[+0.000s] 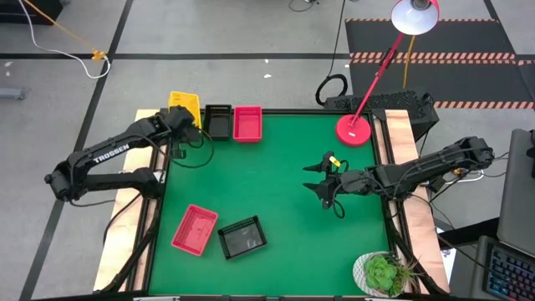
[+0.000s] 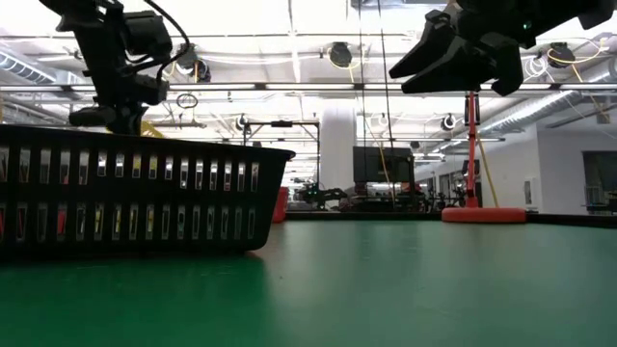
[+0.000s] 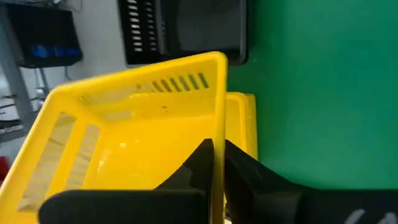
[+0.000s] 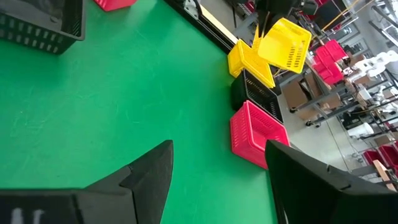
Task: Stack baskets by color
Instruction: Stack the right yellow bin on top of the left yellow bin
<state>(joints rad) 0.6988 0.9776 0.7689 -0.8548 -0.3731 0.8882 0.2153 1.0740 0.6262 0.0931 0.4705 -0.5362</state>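
green table (image 1: 276,201) | left gripper (image 3: 217,163) pinching tilted yellow basket (image 3: 134,134) wall | right gripper (image 1: 324,177) open, mid-table

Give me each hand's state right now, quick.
Left hand: closed on the wall of a yellow basket, held tilted above the yellow stack.
Right hand: open, empty, over the green table.

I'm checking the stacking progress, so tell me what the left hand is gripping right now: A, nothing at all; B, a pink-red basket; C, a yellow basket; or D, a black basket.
C: the left hand pinches the wall of a tilted yellow basket held over another yellow basket at the table's far left corner, beside the black basket.
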